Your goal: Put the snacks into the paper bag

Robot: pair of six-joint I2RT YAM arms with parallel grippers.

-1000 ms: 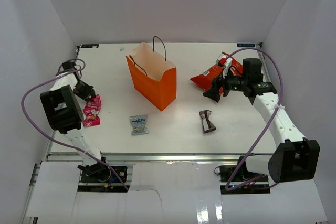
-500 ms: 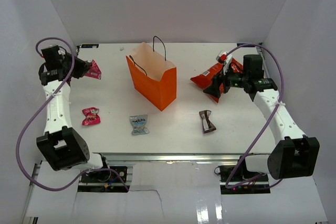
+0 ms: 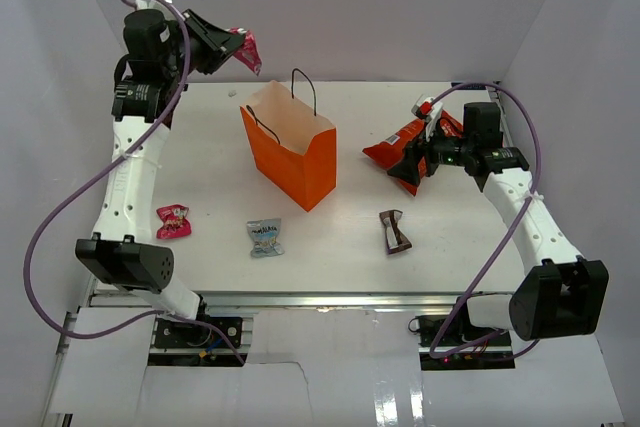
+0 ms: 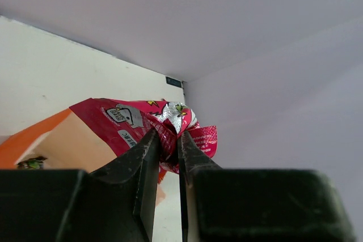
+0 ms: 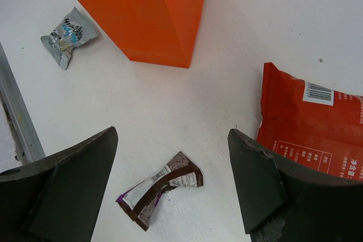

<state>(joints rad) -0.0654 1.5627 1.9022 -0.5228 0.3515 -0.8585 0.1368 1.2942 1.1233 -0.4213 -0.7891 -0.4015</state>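
Note:
The orange paper bag (image 3: 292,155) stands upright and open at mid-table. My left gripper (image 3: 232,47) is shut on a pink wrapper (image 3: 247,48) and holds it high, up and left of the bag's mouth. In the left wrist view the pink wrapper (image 4: 148,119) is pinched between the fingers, with the bag (image 4: 54,143) below. My right gripper (image 3: 409,173) is open and empty beside the red chip bag (image 3: 402,139). A brown-white wrapper (image 3: 394,230), a pale-blue wrapper (image 3: 265,237) and a second pink wrapper (image 3: 173,221) lie on the table. The yellow packet is not in view.
The right wrist view looks down between open fingers (image 5: 255,179) at the brown-white wrapper (image 5: 161,188), the chip bag (image 5: 315,126), the paper bag (image 5: 147,9) and the pale-blue wrapper (image 5: 68,35). White walls enclose the table on three sides.
My left arm has lifted one pink wrapper from the table's left side and swung it up and right, towards the bag. The right arm has barely moved.

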